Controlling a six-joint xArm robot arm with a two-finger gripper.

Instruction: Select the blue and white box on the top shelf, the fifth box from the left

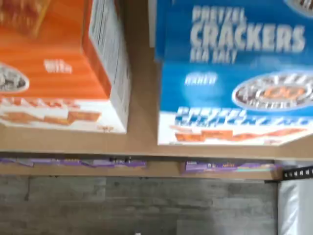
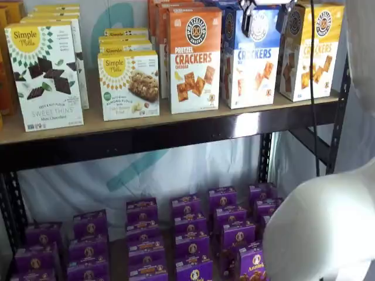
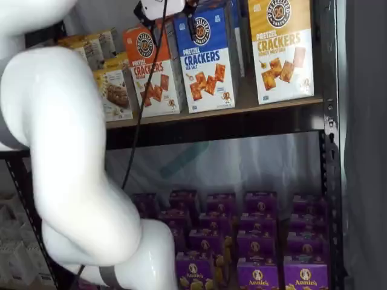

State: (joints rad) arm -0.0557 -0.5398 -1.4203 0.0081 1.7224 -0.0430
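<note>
One blue and white box (image 3: 208, 60) (seemingly ungripped) — top shelf (image 3: 242, 124).

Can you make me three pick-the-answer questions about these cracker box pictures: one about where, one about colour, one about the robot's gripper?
1. The tall blue and white cardboard cracker box stands on:
A. the tan wooden top shelf
B. the lower level
C. the floor

2. The cracker box next to its left side, in a shelf view, is:
A. purple
B. green
C. orange and white

3. The gripper is:
A. over the purple boxes
B. at the blue box's top
C. out of sight

Answers: 1 A, it rests on that board. 2 C, its front is orange above white. 3 B, black fingers reach its top edge.
</note>
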